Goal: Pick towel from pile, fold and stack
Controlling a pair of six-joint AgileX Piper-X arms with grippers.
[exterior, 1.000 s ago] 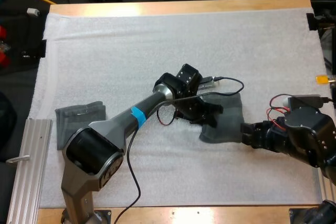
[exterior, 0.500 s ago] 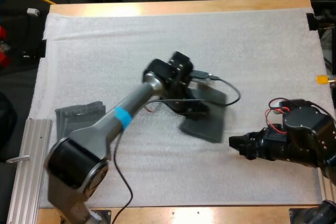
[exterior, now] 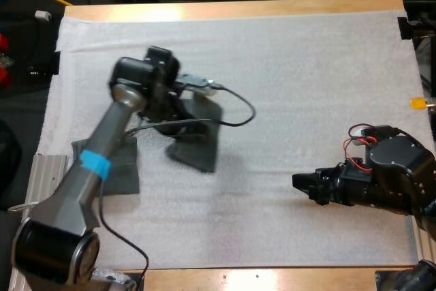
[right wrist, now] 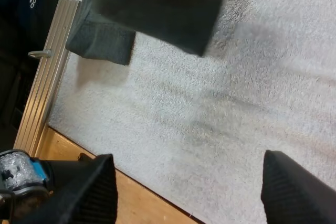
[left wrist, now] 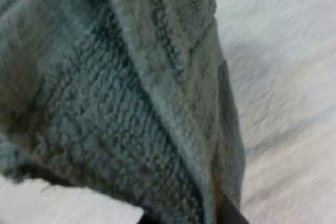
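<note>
Currently the left gripper [exterior: 178, 131] holds a dark grey-green terry towel [exterior: 197, 155] over the left half of the white fleecy cloth [exterior: 306, 80].
At the far left, a ribbed aluminium rail [exterior: 41, 189] runs along the cloth's edge. Just beside it a folded grey-green towel [exterior: 122, 175] lies flat, partly under the left arm. Right of that, the left gripper's jaws pinch the held towel, which hangs in thick folds. Well apart to the right, the right gripper [exterior: 300, 185] hovers over bare cloth, its black fingers [right wrist: 89, 192] spread wide and clear of everything.
</note>
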